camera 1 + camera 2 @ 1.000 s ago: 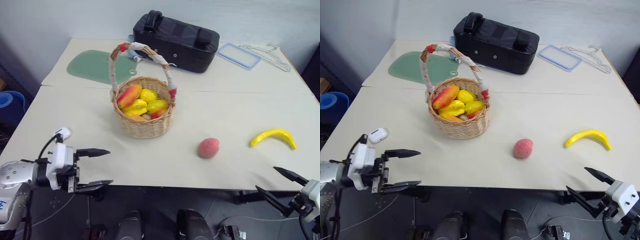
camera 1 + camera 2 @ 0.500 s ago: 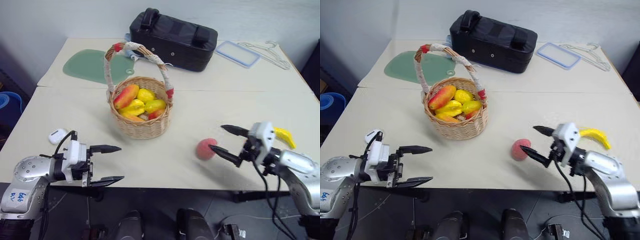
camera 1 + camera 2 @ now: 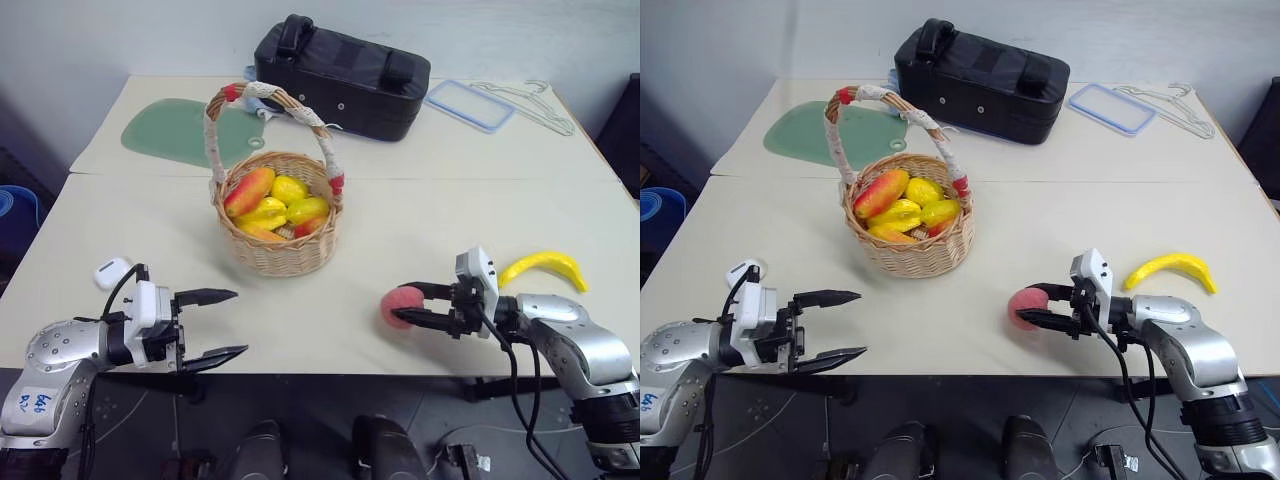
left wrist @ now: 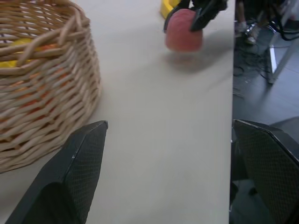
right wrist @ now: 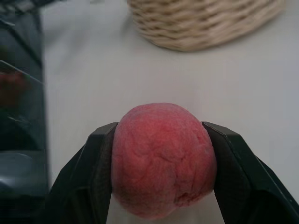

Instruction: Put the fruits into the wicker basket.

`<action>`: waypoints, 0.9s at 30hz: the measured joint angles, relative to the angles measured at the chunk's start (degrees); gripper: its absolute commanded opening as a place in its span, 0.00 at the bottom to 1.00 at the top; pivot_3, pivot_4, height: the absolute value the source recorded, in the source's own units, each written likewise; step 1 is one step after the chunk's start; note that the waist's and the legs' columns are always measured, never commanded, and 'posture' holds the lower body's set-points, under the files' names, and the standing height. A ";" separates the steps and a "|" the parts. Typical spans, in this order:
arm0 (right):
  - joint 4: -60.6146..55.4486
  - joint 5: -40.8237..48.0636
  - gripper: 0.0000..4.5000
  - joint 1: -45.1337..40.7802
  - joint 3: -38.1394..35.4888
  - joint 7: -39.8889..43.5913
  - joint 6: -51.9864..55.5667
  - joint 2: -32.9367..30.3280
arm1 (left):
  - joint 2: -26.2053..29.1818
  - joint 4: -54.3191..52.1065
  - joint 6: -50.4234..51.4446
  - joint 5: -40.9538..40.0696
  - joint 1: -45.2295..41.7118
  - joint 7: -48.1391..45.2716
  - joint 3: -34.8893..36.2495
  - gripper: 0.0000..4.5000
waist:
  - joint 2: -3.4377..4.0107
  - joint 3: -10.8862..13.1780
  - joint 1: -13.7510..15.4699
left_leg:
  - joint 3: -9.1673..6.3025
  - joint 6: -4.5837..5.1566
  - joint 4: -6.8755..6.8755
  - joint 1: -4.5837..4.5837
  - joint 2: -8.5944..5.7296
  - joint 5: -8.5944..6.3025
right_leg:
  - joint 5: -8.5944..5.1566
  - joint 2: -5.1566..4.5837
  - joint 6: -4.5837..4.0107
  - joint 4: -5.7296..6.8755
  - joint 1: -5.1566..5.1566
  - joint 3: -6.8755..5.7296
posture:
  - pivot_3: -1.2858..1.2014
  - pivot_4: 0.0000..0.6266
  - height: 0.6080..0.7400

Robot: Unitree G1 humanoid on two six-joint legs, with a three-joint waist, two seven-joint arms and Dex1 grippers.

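Note:
The pinkish-red peach [image 5: 163,158] is held just above the table near its front edge, right of centre, with my right gripper [image 3: 404,305] shut on it, one finger on each side. The yellow banana [image 3: 545,268] rests on the table further right, beyond that arm. The wicker basket [image 3: 277,256] stands at the table's middle left with several yellow and red fruits inside and its cloth-wrapped handle [image 3: 268,97] arched above. My left gripper [image 3: 240,322] hovers open at the front left edge, pointing right, with nothing between its fingers; its wrist view shows the basket wall [image 4: 42,93] close by.
A black bag [image 3: 340,75] sits at the back, a green mat [image 3: 170,130] at the back left, a clear lid [image 3: 470,105] and a wire hanger [image 3: 535,105] at the back right. A small white case [image 3: 110,272] lies beside my left arm.
My right gripper swung in from the right front to the peach and shut on it; the peach shifted slightly left. The left gripper stays open in place.

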 measured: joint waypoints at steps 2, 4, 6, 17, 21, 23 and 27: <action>-3.04 1.29 0.53 -5.64 0.28 -2.21 0.08 4.62 | -1.89 -0.70 1.04 -1.24 0.34 2.30 0.77 1.00 | 0.00 0.00 -0.64 | -0.03 -0.07 0.00 -0.01 0.04 0.05 | 0.02 0.02 -0.03 0.09 -0.07 0.00 | 0.52 0.24 1.00; -3.94 0.61 0.53 -12.13 1.17 -6.64 -0.25 10.10 | -2.93 -1.70 2.18 -2.35 1.29 3.86 1.55 1.00 | 0.00 0.00 -1.16 | 0.00 -0.19 0.00 -0.03 0.08 0.10 | 0.02 0.05 -0.03 0.17 -0.17 0.01 | 0.52 0.24 1.00; -3.79 -1.21 0.53 -16.92 2.62 -11.23 -0.66 14.34 | -3.04 -2.46 3.05 -2.97 1.92 4.70 2.24 1.00 | -0.05 -0.03 -1.09 | 0.05 -0.33 0.00 -0.15 0.06 0.17 | 0.03 0.02 0.00 0.51 -0.48 0.05 | 0.52 0.24 1.00; 7.20 -17.69 0.89 -29.79 13.38 -30.25 -4.61 32.25 | -4.22 -3.55 4.22 -4.73 3.17 6.86 4.14 1.00 | -0.13 -0.08 -1.10 | 0.10 -0.40 0.10 -0.38 0.04 0.20 | 0.05 0.00 0.04 0.87 -0.72 0.08 | 0.52 0.24 1.00; 9.92 -20.31 0.99 -29.84 13.53 -31.15 -5.36 32.54 | -4.57 -4.22 4.63 -5.85 2.79 7.67 4.73 1.00 | -0.13 -0.08 -1.20 | 0.10 -0.41 0.10 -0.38 0.05 0.20 | 0.05 0.02 0.04 0.88 -0.73 0.07 | 0.52 0.24 1.00; 9.18 -19.59 0.99 -29.39 13.07 -29.42 -5.60 32.05 | -4.51 -4.89 5.20 -5.97 2.75 7.75 4.71 1.00 | -0.13 -0.08 -1.21 | 0.10 -0.41 0.08 -0.38 0.07 0.20 | 0.05 0.04 0.04 0.88 -0.74 0.06 | 0.52 0.24 1.00; -0.30 -9.54 0.99 -21.96 8.52 -23.26 -3.55 29.82 | -3.73 -6.29 5.23 -5.83 2.17 6.98 4.06 1.00 | -0.13 -0.08 -0.86 | 0.03 -0.35 0.04 -0.45 0.06 0.15 | 0.05 0.04 0.04 0.79 -0.70 0.00 | 0.52 0.24 1.00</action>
